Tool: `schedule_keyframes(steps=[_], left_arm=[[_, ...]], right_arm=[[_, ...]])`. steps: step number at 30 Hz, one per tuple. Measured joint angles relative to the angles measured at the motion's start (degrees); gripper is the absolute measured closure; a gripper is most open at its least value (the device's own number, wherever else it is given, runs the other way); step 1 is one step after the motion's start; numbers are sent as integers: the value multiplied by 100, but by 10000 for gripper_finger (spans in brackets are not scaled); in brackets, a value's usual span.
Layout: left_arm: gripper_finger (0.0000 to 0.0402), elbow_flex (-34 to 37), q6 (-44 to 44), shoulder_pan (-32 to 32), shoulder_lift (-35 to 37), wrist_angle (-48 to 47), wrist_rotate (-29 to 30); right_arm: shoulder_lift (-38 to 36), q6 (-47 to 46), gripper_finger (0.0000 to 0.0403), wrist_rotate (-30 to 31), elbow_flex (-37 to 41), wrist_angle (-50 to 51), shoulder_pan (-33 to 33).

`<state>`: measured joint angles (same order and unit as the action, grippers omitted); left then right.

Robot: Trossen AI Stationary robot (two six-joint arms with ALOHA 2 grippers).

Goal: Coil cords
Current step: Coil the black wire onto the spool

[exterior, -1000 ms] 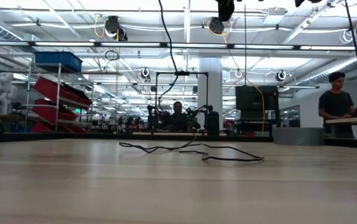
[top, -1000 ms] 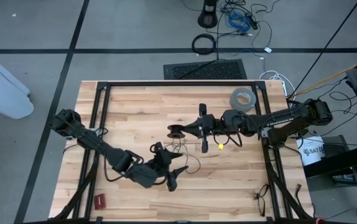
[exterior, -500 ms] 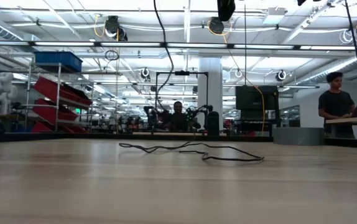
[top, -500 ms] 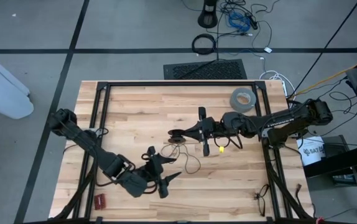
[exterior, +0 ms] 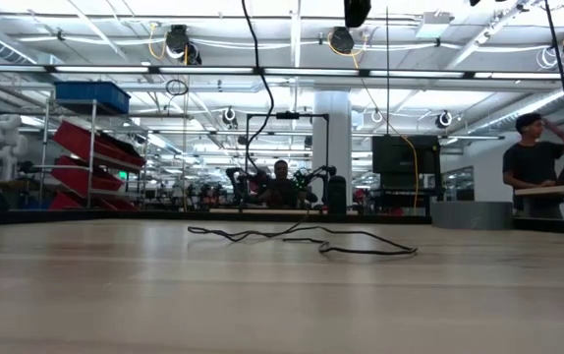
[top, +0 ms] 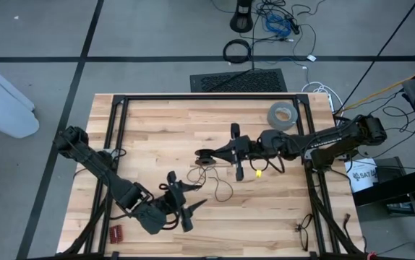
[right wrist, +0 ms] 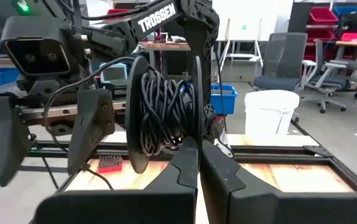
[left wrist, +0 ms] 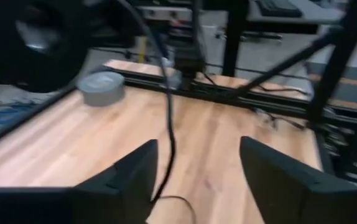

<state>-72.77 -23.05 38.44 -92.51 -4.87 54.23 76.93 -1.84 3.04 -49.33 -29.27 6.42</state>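
The right pincer (top: pixel 209 154) hangs over the middle of the pale wooden bench (top: pixel 157 123), its two dark fingers (right wrist: pixel 191 168) pressed together on the rim of a small black spool (right wrist: pixel 160 115) wound with thin black cord. From the spool the long, very thin black wire (top: pixel 218 184) runs loose onto the bench just below this pincer, looping toward the left arm; in the low view it lies as a flat, wavy line (exterior: pixel 302 238) on the wood. A small yellow tag (top: pixel 257 172) shows close behind the right pincer, under its wrist.

The left pincer (top: pixel 189 206) hangs over the middle of the bench, well apart from the spool, with its fingers (left wrist: pixel 129 177) spread wide and nothing between them. The wire's loose loop lies just ahead of it, and a strand (left wrist: pixel 169 134) passes down through the gap without touching either finger.

A grey tape roll (top: pixel 281 114) rests behind the right arm, near the bench's far edge.
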Motion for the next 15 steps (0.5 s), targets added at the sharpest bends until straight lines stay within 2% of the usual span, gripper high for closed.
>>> schedule_keyframes(steps=[6,10,12,15], left_arm=[[296,-32,462,-70,137,109,521],[379,-297,997,-284,293,230,582],[393,-487,1347,-411,312,287,513],[391,-785,1640,-635,313,304,228]], right_arm=[[0,96,403,300,1,-13,-83],[0,164,403,320,1,-10,-153],[0,199,403,328,-1,-5,-158],[52,231,403,446,-1,5,-158]])
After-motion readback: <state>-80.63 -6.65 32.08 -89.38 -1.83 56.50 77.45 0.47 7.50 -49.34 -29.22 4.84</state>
